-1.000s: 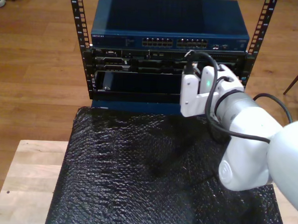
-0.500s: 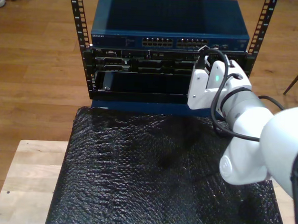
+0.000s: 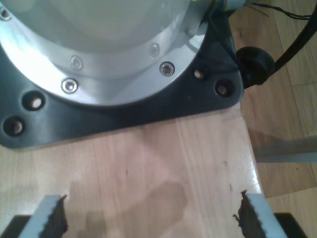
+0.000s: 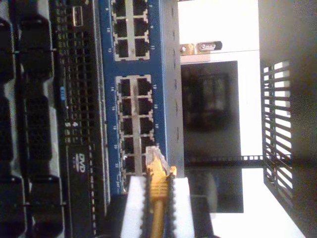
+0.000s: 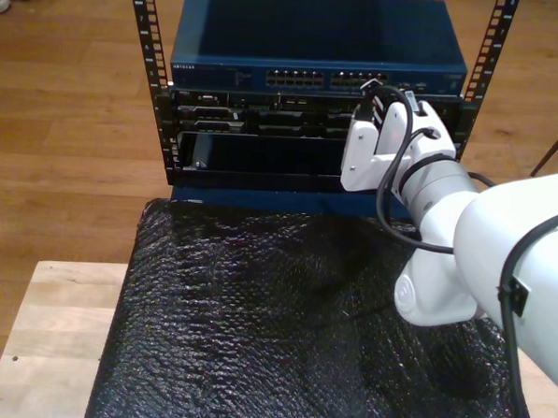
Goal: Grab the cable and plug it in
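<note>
The yellow-orange cable runs between the white fingers of my second gripper, which is shut on it. Its clear connector sticks out past the fingertips, close in front of the end ports of one port block on the blue switch. I cannot tell whether it touches a port. In the exterior view my second gripper is held up at the switch's right-hand ports. My first gripper is open over bare wood with nothing between its fingers.
The switch sits on top of a black rack with darker units below it. A black textured mat covers the wooden table in front. An arm's black base plate is bolted to the wood near my first gripper.
My second gripper has risen with the cable and moved in toward the switch's ports, first drifting to the exterior view's right and then back left.
</note>
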{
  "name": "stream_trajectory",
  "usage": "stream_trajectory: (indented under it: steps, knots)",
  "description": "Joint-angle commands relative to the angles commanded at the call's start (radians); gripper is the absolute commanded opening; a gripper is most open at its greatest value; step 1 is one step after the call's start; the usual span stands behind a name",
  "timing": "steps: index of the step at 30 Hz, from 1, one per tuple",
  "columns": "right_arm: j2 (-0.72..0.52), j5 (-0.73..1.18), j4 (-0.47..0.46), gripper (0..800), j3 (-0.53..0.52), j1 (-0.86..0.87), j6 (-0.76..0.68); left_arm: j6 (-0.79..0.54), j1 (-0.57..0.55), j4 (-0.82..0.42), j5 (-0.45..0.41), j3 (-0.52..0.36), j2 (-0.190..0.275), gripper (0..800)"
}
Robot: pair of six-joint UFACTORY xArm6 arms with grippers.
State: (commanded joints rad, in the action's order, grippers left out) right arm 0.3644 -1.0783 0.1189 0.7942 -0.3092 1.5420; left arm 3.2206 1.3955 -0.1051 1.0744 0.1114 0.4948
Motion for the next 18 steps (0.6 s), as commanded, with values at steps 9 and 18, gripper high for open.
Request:
stream_trajectory:
  steps: [9,18]
  knots:
    - [0.058,-0.109,0.152,0,0.029,-0.031,0.106,0.000,0.000,0.000,0.000,0.000,-0.002,800]
    - [0.161,-0.180,0.290,0,0.118,-0.092,0.181,0.000,0.000,0.000,0.000,0.000,0.000,800]
